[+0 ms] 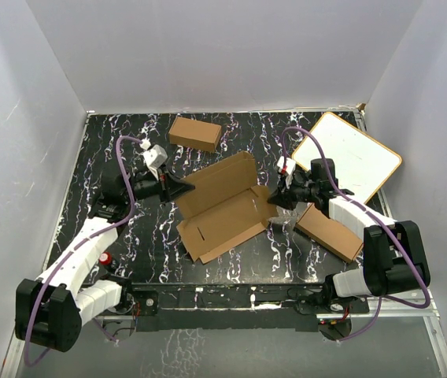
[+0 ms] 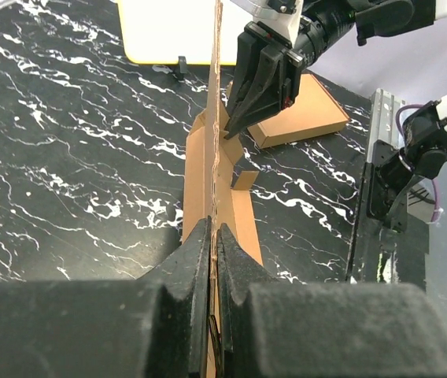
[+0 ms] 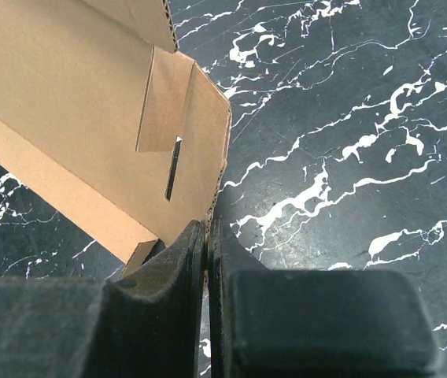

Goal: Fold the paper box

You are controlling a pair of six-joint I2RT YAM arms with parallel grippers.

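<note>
Pinches paper box (image 1: 223, 209) wall in closed left gripper (image 2: 212, 235); clamps opposite edge in closed right gripper (image 3: 206, 230), bracing for folding.

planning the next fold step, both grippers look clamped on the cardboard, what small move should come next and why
Probably lift both wrists a little, together, to raise the pinched ends along their creases. The left gripper and right gripper are each shut on opposite ends of the brown corrugated-cardboard paper box, which is open, its side flap only half folded.
</note>
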